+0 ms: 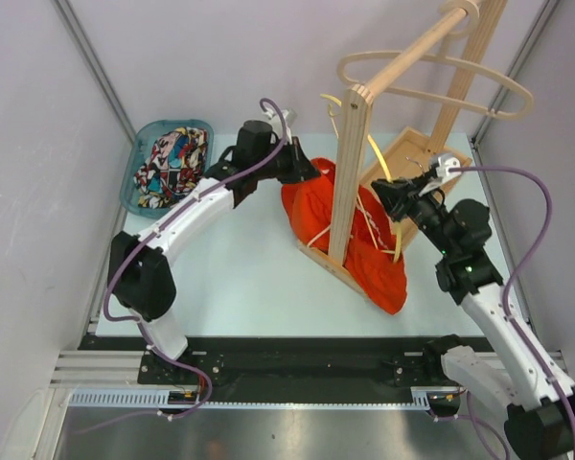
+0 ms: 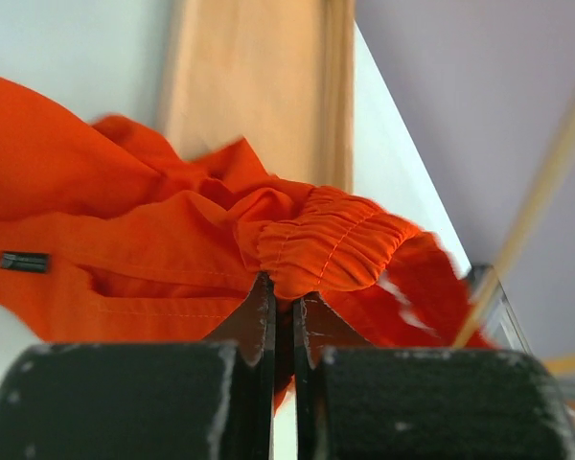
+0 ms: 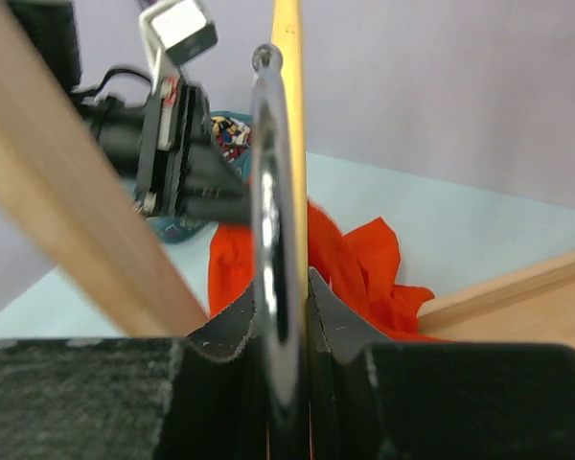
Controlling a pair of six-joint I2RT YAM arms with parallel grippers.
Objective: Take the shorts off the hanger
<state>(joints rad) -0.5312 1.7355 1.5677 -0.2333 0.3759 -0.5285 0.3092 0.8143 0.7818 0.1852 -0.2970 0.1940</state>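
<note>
1. Orange shorts (image 1: pixel 364 259) draped the rack's foot (image 1: pixel 321 257) on the tabletop (image 1: pixel 249 278), waistband (image 2: pixel 335 249) clenched in the left hand (image 2: pixel 283 297), probably to drag them free.
2. The right hand (image 3: pixel 283 287) gripped the hanger's yellow body beside the hook (image 3: pixel 268 192), presumably steadying it.

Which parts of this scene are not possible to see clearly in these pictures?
- Top view: the rack post covers the orange shorts in the middle; whether they hang on the yellow hanger is unclear.
- Right wrist: the metal hook is blurred, and it hides part of the right gripper.
- Left wrist: the left gripper hides the pinched edge of the waistband.
</note>
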